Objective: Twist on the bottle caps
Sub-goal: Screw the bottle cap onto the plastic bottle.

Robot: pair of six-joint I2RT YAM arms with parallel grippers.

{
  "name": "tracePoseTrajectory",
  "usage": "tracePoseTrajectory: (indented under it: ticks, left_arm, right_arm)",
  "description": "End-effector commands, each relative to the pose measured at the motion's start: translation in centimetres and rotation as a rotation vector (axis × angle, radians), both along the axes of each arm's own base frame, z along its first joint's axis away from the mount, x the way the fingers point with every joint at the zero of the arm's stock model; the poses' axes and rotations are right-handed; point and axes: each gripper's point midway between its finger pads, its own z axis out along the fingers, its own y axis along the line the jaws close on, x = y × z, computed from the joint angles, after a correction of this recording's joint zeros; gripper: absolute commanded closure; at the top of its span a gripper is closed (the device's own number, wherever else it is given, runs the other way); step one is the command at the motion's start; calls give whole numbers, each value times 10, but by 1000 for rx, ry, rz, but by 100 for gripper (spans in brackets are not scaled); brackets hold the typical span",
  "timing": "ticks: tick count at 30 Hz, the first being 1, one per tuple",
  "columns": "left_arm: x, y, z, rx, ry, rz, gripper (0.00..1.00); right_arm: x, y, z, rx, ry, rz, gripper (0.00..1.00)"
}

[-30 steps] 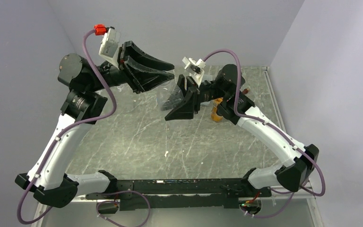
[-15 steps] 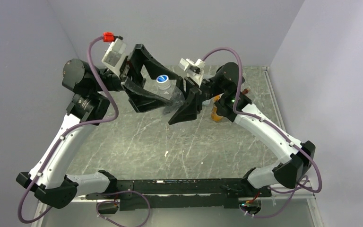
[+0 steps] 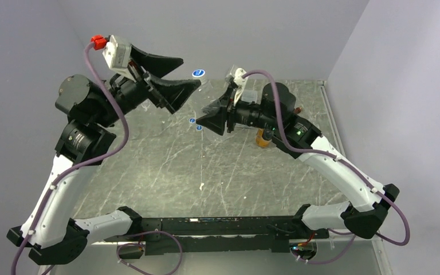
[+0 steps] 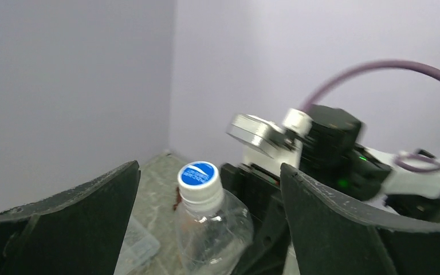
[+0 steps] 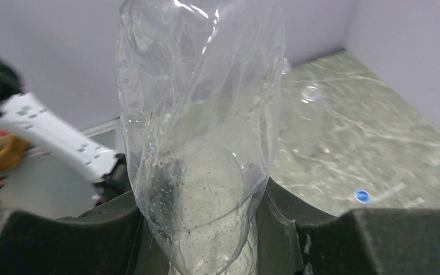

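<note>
The left pincer is held high with its fingers spread wide, gripping nothing. Just off its fingertips, in line with the gap and untouched, is the blue cap that tops the clear bottle. The right pincer is clamped on that bottle's lower body, holding it above the bench. Two loose blue caps lie on the bench just left of the right pincer. The orange bottle stands behind the right arm.
</note>
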Motion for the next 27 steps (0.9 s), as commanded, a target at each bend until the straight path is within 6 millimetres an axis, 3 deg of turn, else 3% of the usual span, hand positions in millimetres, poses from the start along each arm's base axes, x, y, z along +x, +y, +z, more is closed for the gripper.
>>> tracePoseTrajectory:
  ticks: [1, 8, 27]
  left_arm:
    - [49, 17, -10, -11, 88, 237, 5]
    - [82, 18, -30, -3, 188, 344, 14]
    - [106, 6, -59, 47, 293, 362, 29]
  right_arm:
    - [40, -12, -4, -56, -70, -328, 100]
    - [58, -3, -15, -100, -58, -463, 100]
    - [71, 9, -19, -141, -67, -525, 100]
